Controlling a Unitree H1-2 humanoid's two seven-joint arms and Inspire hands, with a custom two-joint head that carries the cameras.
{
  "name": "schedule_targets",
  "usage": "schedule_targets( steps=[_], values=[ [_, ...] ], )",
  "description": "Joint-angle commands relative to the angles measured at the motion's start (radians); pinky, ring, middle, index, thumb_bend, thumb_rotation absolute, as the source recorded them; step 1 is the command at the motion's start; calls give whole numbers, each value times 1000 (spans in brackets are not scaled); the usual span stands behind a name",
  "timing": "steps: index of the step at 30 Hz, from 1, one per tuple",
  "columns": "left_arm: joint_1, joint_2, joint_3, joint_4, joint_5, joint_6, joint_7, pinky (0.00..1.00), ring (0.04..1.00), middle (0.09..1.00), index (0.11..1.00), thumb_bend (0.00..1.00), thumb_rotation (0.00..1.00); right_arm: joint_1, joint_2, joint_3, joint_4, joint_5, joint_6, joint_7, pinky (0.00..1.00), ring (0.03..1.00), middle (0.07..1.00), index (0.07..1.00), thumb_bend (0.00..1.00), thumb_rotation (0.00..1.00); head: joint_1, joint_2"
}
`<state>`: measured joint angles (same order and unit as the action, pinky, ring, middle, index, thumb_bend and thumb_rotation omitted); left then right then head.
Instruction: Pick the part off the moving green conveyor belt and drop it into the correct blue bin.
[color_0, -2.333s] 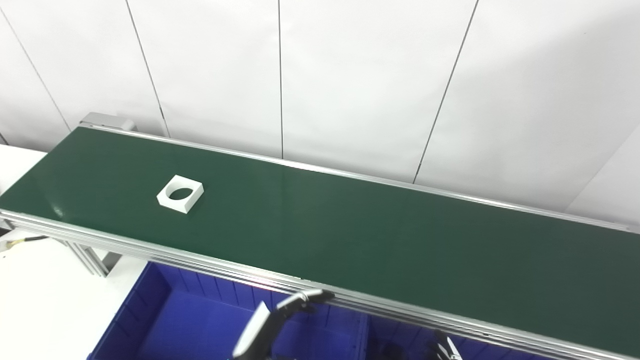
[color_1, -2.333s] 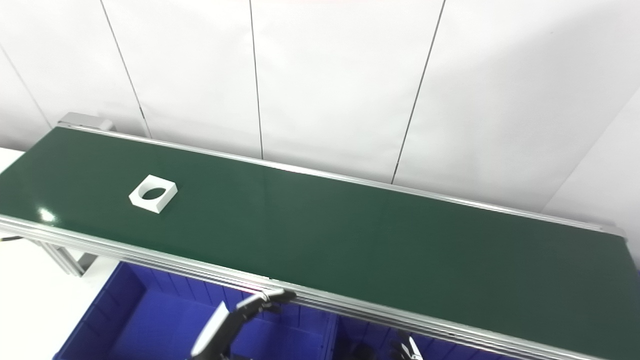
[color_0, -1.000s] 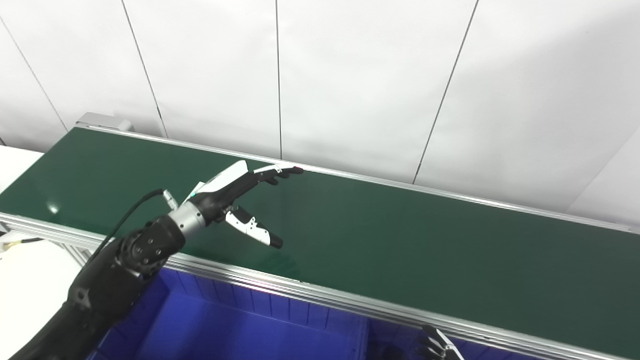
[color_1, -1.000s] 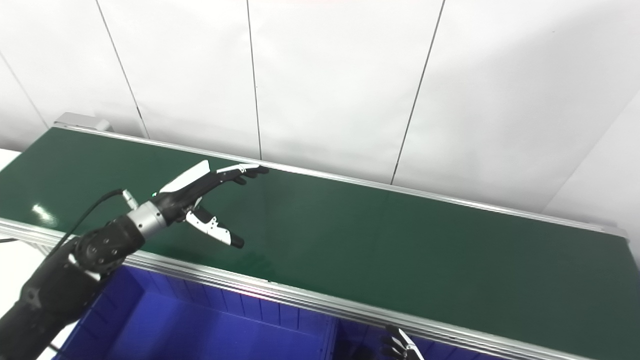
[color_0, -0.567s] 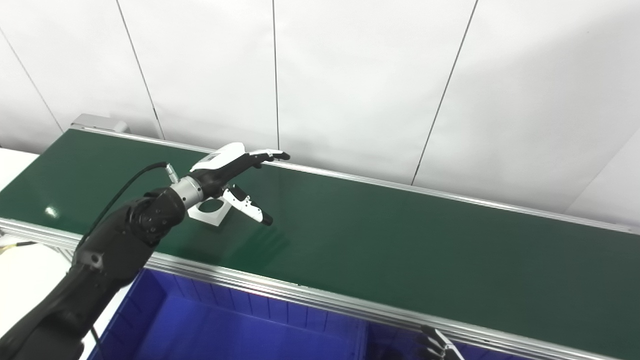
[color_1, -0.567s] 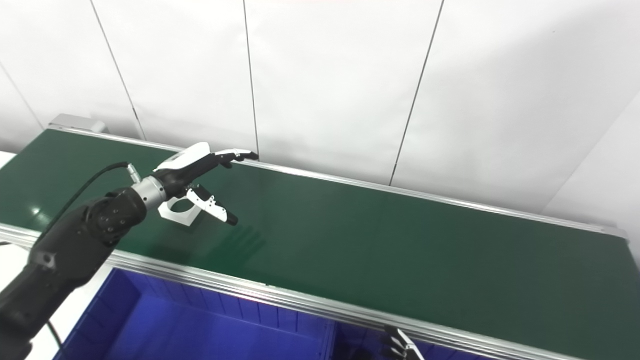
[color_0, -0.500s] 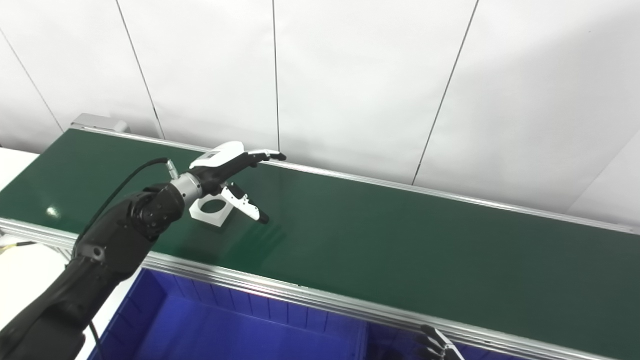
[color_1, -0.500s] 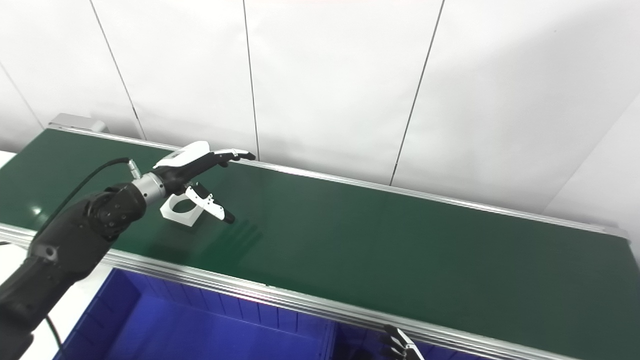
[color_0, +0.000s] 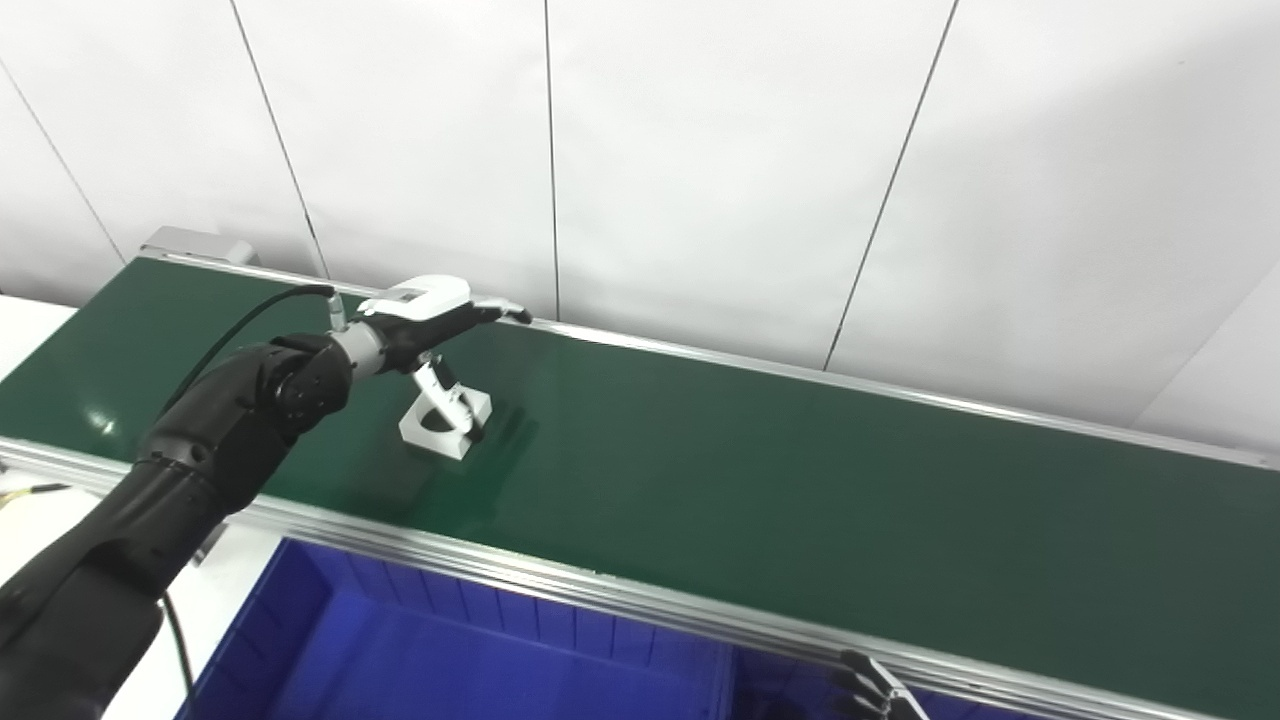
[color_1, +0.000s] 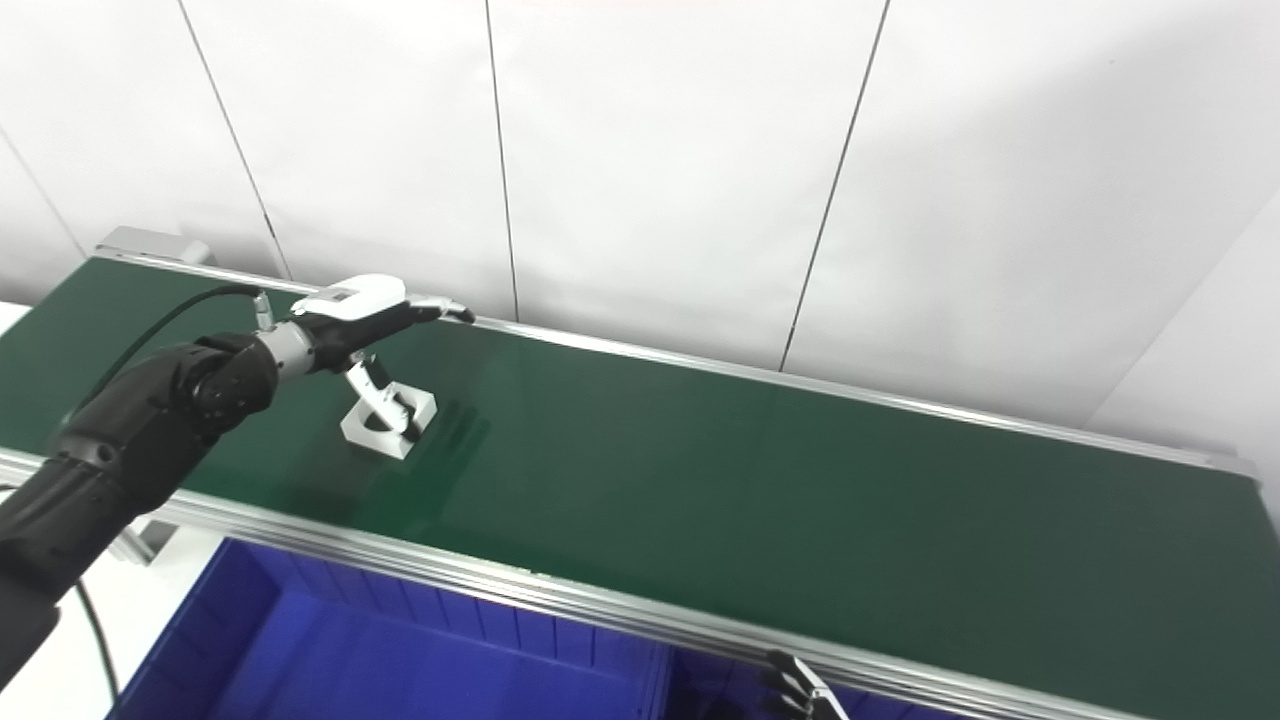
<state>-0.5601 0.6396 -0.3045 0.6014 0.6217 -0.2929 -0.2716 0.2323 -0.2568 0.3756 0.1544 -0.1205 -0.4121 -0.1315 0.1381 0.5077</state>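
The left robot hand (color_0: 432, 318) reaches over the green belt (color_0: 760, 470) – fingers apart, thumb dipped into the white part (color_0: 445, 420), nothing gripped. Only fingertips of the right robot hand (color_0: 872, 690) show – its state can't be told

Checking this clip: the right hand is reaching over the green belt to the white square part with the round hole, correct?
Not quite: it is the left hand at the white square part on the green belt, as the left eye view shows. The right hand sits low by the belt's near edge.
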Motion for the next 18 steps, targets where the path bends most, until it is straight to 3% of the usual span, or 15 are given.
schedule_targets(
  steps=[1,11,18],
  values=[
    [-55,38,3,6,10,-9,15,916,939,933,895,966,186,-1,-6,2,-31,6,-58,-16,657,742,803,862,885,288,1,0],
    [-32,38,-31,6,43,38,-25,940,967,960,921,976,188,1,-11,6,-37,6,-58,-20,661,745,803,864,879,298,0,3],
    [-20,18,-46,26,36,39,-9,912,967,965,923,980,193,6,-12,8,-47,8,-58,-25,656,737,795,862,875,280,-6,7]
  ],
)
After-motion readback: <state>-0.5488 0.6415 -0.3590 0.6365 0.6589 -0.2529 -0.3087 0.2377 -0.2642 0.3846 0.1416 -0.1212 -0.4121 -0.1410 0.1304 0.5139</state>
